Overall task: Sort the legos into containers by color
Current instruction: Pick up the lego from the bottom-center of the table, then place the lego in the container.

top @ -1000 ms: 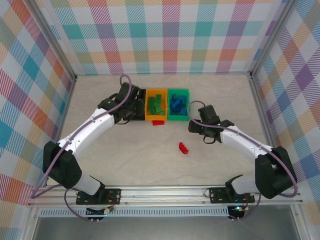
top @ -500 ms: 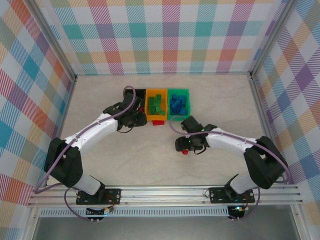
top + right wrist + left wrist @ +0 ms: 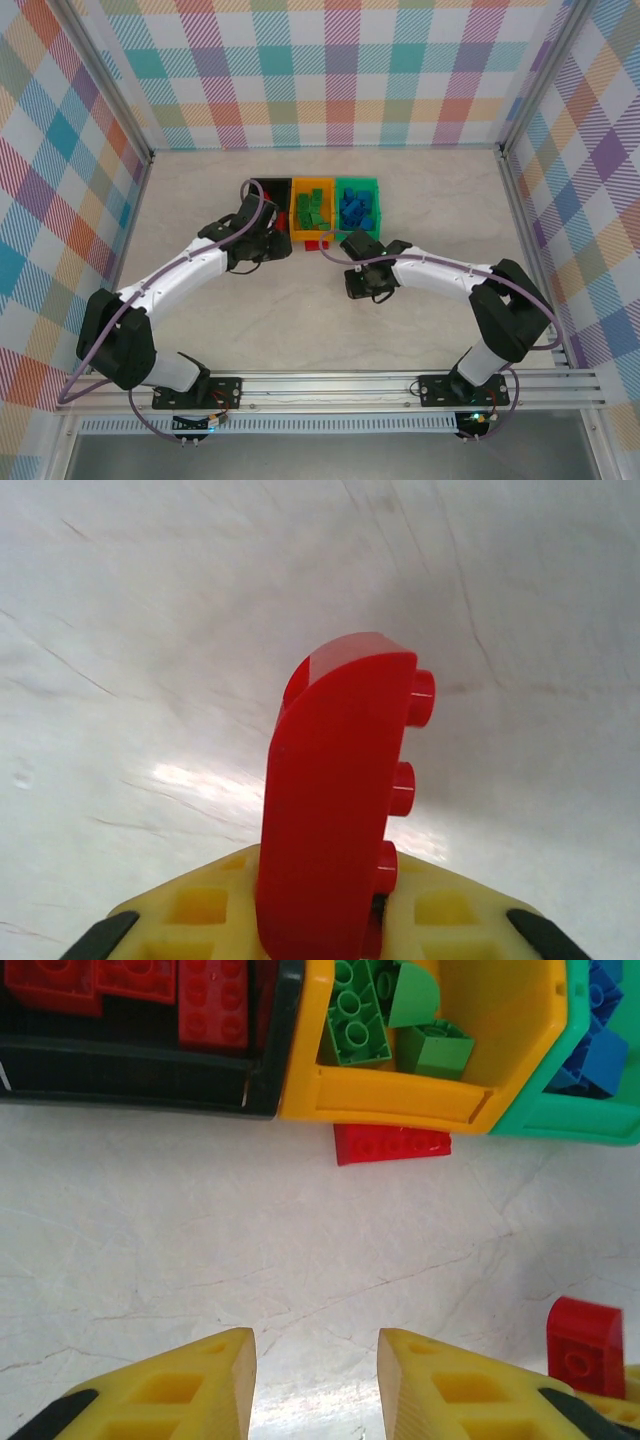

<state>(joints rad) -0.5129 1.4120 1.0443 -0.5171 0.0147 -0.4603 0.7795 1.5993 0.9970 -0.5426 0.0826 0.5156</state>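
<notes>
pinching a red curved brick [image 3: 335, 800], likely light, stiff and slick, by its flat sides, the right gripper [image 3: 320, 910] grips firmly while the left gripper [image 3: 316, 1370] gapes empty.

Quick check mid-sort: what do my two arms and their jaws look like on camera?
Both the left arm and the right arm have white link shells, black joints and black shoulder housings. A purple-grey cable loops along each. The jaws are yellow plastic with moulded recessed pockets and black trim at the outer edges, as the wrist cameras show.
</notes>
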